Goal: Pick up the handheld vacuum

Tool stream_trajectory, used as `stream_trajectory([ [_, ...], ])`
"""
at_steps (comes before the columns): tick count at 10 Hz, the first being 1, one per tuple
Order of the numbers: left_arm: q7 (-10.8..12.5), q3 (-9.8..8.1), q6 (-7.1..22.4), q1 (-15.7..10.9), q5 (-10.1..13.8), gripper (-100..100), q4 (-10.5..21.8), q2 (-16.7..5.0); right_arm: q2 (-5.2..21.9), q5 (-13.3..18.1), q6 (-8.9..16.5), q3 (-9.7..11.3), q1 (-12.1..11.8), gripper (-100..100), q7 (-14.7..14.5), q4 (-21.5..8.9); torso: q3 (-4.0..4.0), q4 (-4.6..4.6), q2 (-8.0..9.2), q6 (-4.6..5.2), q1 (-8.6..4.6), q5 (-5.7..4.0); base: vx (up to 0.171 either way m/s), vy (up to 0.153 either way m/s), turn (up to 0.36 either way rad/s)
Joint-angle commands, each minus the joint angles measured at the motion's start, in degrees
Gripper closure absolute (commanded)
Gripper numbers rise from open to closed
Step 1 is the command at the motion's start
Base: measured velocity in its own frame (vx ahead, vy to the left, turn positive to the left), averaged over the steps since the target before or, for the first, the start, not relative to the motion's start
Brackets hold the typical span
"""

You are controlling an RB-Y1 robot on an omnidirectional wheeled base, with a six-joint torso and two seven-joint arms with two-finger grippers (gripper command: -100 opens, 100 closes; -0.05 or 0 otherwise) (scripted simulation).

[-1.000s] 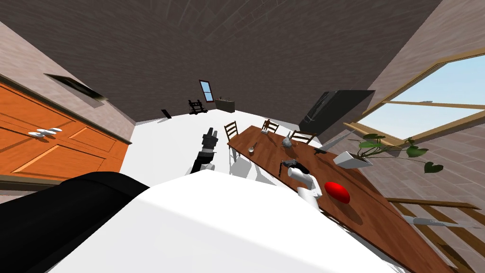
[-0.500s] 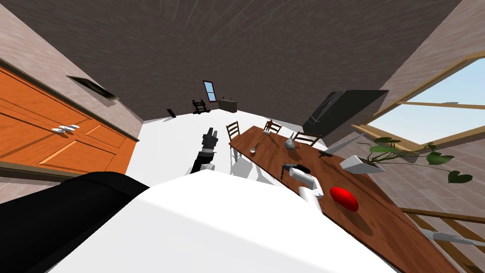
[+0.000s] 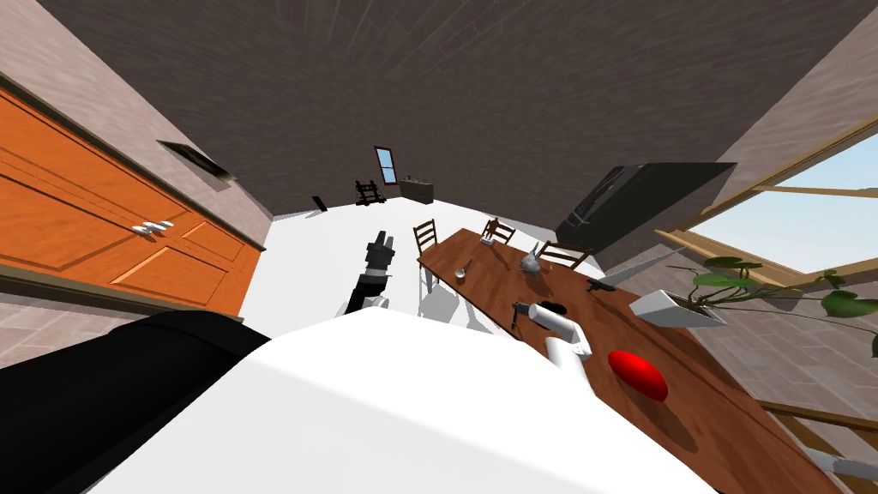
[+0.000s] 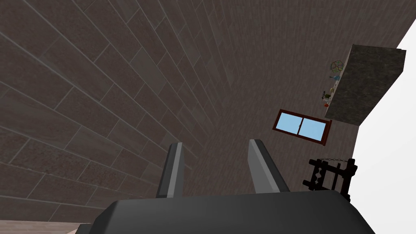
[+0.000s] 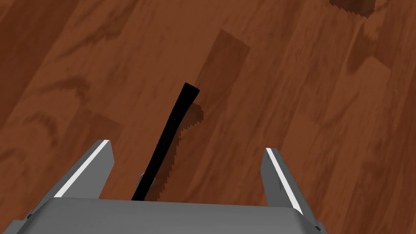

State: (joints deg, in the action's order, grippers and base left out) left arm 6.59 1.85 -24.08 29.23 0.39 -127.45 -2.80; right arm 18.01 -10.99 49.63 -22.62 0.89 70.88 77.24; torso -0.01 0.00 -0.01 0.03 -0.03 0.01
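Handheld vacuum [image 5: 172, 130]: slim black curved bar over the brown wood tabletop [image 5: 308, 101], jagged shadow right beside it. Small grey bit at the lower end, where the bar runs behind the gripper body. In the head view, reads as a black shape [image 3: 552, 307] just beside the white right forearm [image 3: 556, 326]. Sits close to the tabletop's long edge on the robot's side, roughly mid-length.

Right gripper [image 5: 187, 146]: over the bar, fingers [image 5: 97, 162] spread wide, one either side of it, touching neither. Bar nearer one finger than the other. Holding nothing.

Toward the tabletop's near end: red oval lump [image 3: 639, 375], mid-width, apart from the vacuum. At the window-side long edge: white planter [image 3: 673, 307] with a leafy green plant [image 3: 729, 279], plus a small black item [image 3: 600, 286] just past it toward the far end. Grey pointed object [image 3: 532, 262] nearer the far end. Small grey cup-like thing [image 3: 460, 274] near the robot-side edge there. Chairs [image 3: 423, 236] around the far corner.

Left gripper [image 4: 216, 143]: raised off the tabletop's robot side, over white floor [image 3: 317, 257], well apart from the vacuum. Fingers parted, gap narrower than the right's, nothing between them.

Orange cabinet [image 3: 129, 249] along the left wall.
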Motion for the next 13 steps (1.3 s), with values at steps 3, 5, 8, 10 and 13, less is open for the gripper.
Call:
stream_trajectory([
  [3, 0.0, 0.00, 0.0, 0.0, 0.0, 0, 0.0, 0.0, 1.4, -1.6, 5.4, -1.2, 1.0, -100, 4.9, -2.8, 0.00, 0.00, -0.01, -0.01, 0.00, 0.00, 0.007, -0.004, 0.075],
  [5, 0.0, 0.00, 0.0, 0.0, 0.0, 0, 0.0, 0.0, 2.3, -2.6, 7.9, -1.9, 1.6, -100, 7.4, -4.7, 0.00, 0.00, 0.00, 0.00, 0.00, 0.00, 0.008, -0.004, 0.072],
  [8, 0.0, 0.00, 0.0, 0.0, 0.0, 0, 0.0, 0.0, 4.0, -4.5, 12.3, -3.2, 2.6, -100, 12.1, -8.0, 0.00, 0.00, 0.00, 0.02, 0.00, 0.00, 0.007, -0.006, 0.083],
  [10, 0.0, 0.00, 0.0, 0.0, 0.0, 0, 0.0, 0.0, 4.8, -5.5, 14.6, -3.7, 3.1, -100, 14.2, -9.4, 0.00, -0.01, 0.00, 0.03, 0.00, -0.02, 0.008, -0.006, 0.058],
  [13, 0.0, 0.00, 0.0, 0.0, 0.0, 0, 0.0, 0.0, 6.3, -7.1, 18.2, -4.7, 3.7, -100, 17.9, -11.9, -0.02, -0.03, 0.00, 0.03, -0.01, -0.05, 0.009, -0.007, 0.082],
])
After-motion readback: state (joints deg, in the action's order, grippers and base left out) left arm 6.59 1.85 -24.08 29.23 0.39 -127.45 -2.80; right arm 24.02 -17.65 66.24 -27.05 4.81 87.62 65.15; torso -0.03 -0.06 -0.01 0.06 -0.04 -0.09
